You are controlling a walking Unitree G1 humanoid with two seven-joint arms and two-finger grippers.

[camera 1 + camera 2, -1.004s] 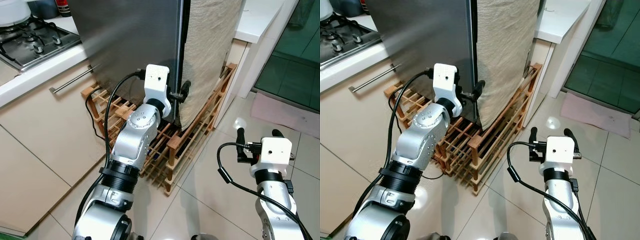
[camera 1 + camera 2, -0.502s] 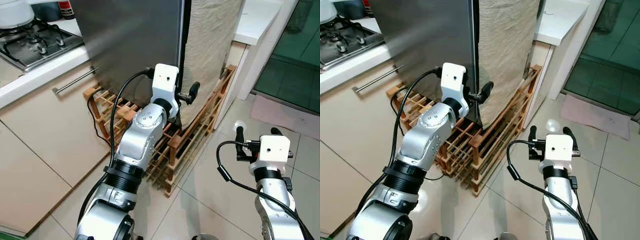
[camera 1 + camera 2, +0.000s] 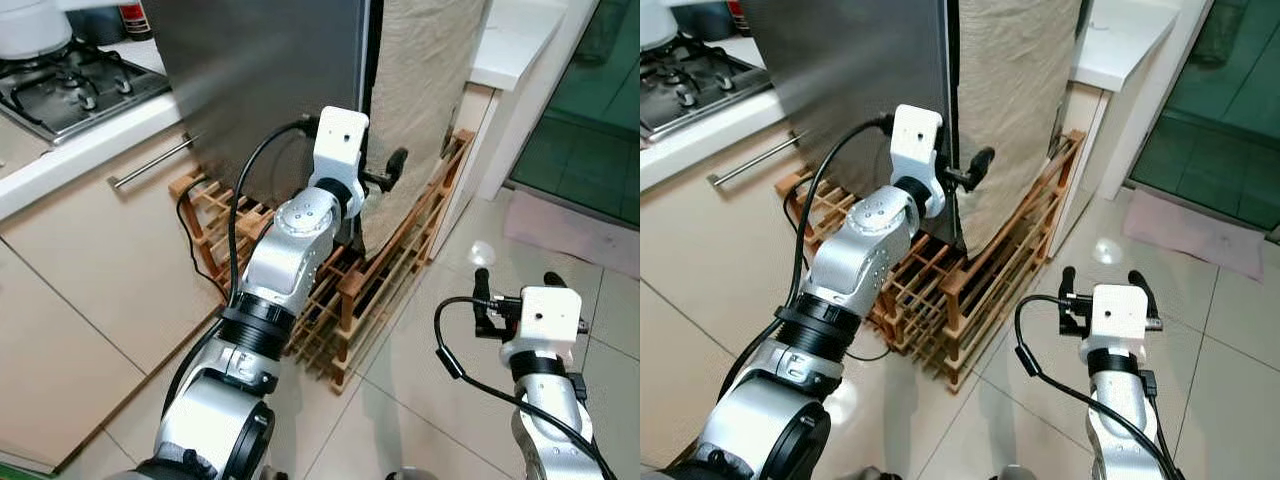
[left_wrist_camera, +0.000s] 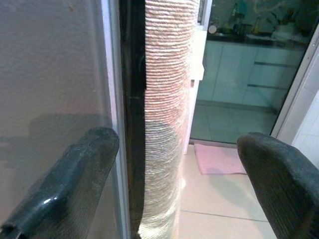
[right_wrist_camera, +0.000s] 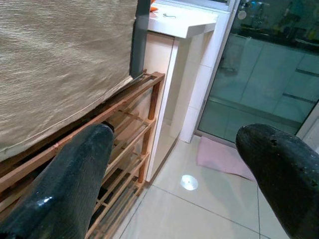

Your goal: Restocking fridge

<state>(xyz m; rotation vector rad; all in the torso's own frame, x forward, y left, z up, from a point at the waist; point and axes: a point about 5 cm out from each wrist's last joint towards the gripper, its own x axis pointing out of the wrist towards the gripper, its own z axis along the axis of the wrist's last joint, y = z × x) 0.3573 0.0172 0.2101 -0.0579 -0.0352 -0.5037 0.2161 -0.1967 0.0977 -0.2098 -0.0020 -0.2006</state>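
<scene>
Here, at far left, I see a stove (image 3: 60, 85) on the counter. My left gripper (image 4: 177, 172), fingers apart, straddles the fridge (image 3: 270, 70) door's edge, beside hanging cloth (image 3: 430, 90). A wooden rack (image 3: 350, 290) stands below. My right gripper (image 5: 184, 186) hovers open over floor.

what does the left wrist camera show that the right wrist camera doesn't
Left wrist alone: the steel fridge door and the dark gap along its edge, with the open left gripper straddling that edge. Right wrist alone: the wooden rack under the fridge and the white counter, seen past the open right gripper. Both: the beige cloth over the fridge side, the pink mat and the tiled floor.
</scene>
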